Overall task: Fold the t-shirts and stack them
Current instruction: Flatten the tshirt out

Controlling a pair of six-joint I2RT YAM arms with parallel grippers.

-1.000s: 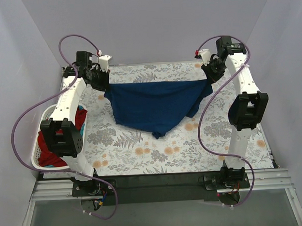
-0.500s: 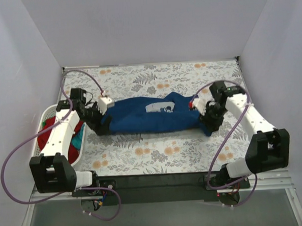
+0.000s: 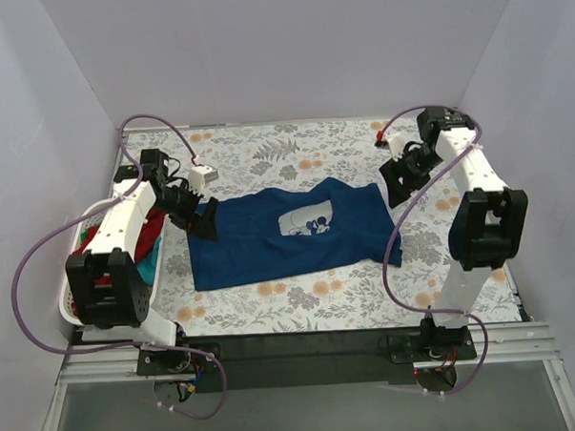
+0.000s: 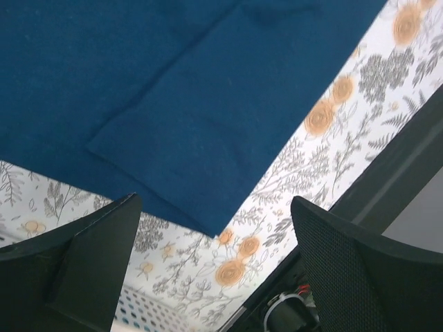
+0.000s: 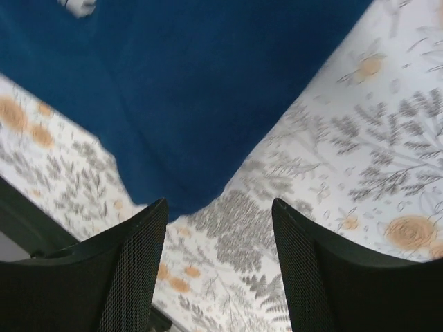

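Two white-and-black jointed robot arms, cabled in purple.
Left arm [image 3: 125, 215] and right arm [image 3: 471, 164]: white moulded shell links, boxy black joint housings [image 3: 488, 228], black base mounts [image 3: 436, 343]. A thin purple cable [image 3: 14, 283] loops loosely along each arm. Wrist views: broad matte-black fingers [image 4: 90, 270], fine mesh texture on the faces, rounded upper corners.

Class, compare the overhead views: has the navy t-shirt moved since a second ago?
Yes. The navy t-shirt has dropped from hanging above the table cover to lying flat on it, its hem now nearer the cover's near edge.
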